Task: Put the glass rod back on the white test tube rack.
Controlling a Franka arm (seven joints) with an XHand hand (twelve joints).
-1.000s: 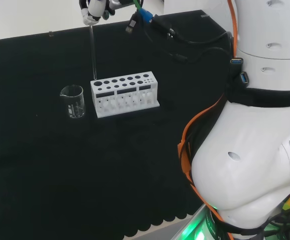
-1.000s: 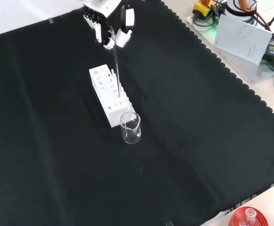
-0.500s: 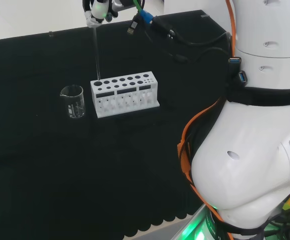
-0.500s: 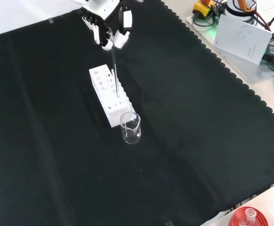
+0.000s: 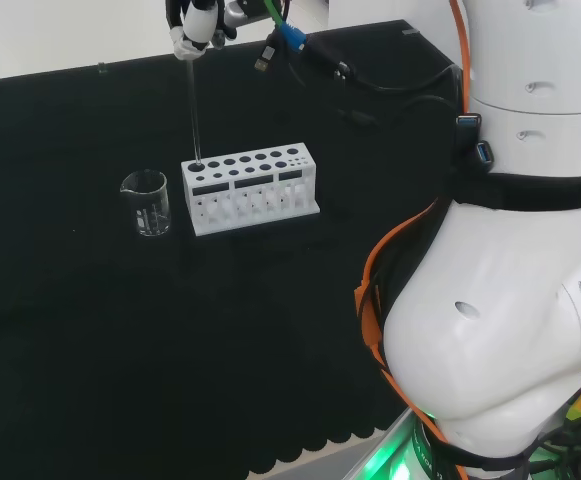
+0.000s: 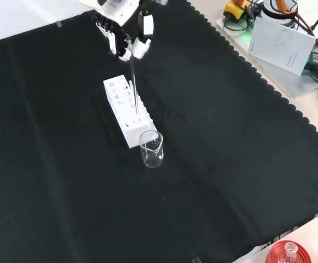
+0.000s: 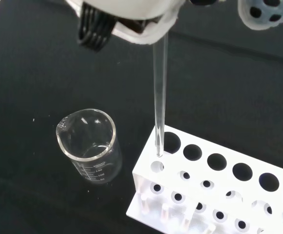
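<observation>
The hand (image 5: 196,18) hangs high over the far side of the cloth, fingers and thumb pinched on the top of a clear glass rod (image 5: 194,110). The rod hangs almost upright. Its lower tip sits at the end hole of the white test tube rack (image 5: 253,187), the end nearest the beaker (image 5: 146,203). In the front view the hand (image 6: 125,34) holds the rod (image 6: 133,82) above the rack (image 6: 123,107). In the wrist view the rod (image 7: 160,97) ends at the rack's (image 7: 224,192) corner holes; whether the tip is inside one, I cannot tell.
The small glass beaker (image 6: 151,149) stands just off the rack's end, close to the rod. The arm's white links (image 5: 510,250) bulk at the head view's right. A red ribbed stand with a flask (image 6: 288,253) sits off the cloth's near corner; papers (image 6: 282,44) lie beyond its right edge.
The hand has shifted a little to the right in the head view, carrying the rod's tip from beside the rack's end to over its end hole.
</observation>
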